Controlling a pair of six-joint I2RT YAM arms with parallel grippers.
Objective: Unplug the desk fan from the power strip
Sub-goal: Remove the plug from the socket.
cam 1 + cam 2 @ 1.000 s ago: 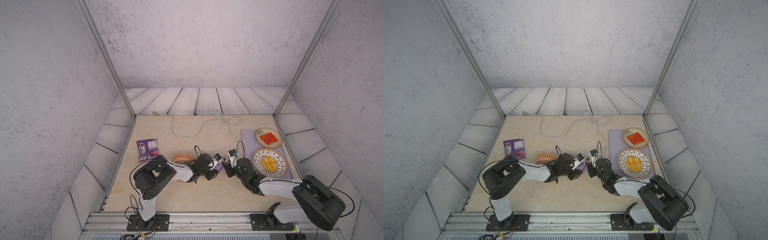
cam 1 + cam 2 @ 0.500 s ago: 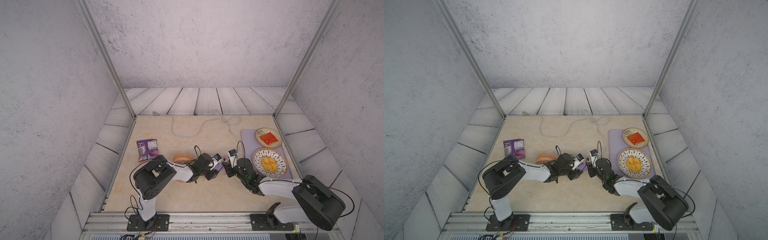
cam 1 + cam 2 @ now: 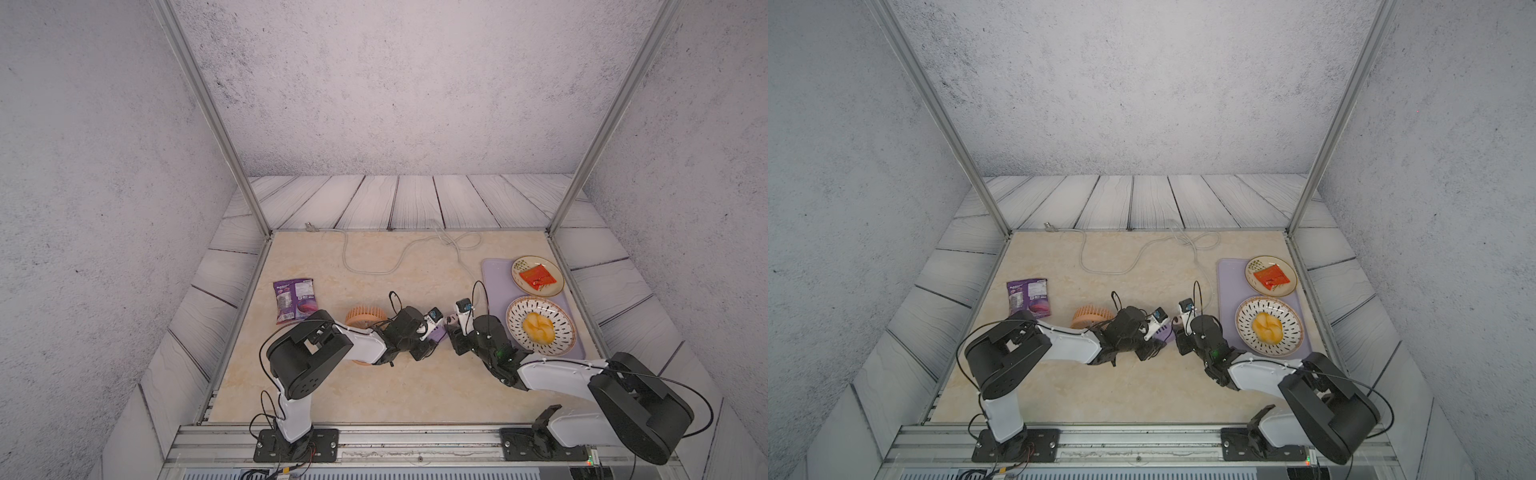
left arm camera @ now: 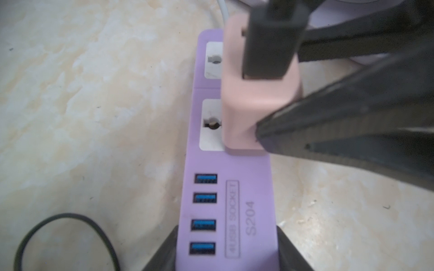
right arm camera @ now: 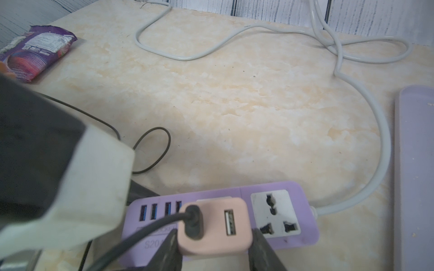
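Evidently the pull itself is the step in hand, with both tools already placed. At the far left lies a purple snack packet [image 3: 294, 300], and next to it the orange desk fan [image 3: 362, 319] sits on the tabletop, partly hidden behind the left arm. Its thin black cord [image 5: 150, 229] runs over to the strip. The left gripper [image 4: 226, 237] is clamped across the USB end of the lavender power strip [image 4: 253, 187], pinning it to the table. Further right, the fan's pinkish-beige plug [image 5: 215, 225] sits in the socket nearer the USB row and looks fully seated; the other socket is free. The right gripper [image 5: 216, 246] is closed on that plug, one finger against each side. Beyond it the strip's thick grey-white cord [image 5: 385, 150] curves away, and the flat lavender tray [image 5: 413, 164] lies apart at the right. The next move, as I judge it, calls for the right arm to draw the plug straight up out of the socket while the left holds the strip down. A slanted pull could make the fingers slip off the smooth plug or lift the strip with it.
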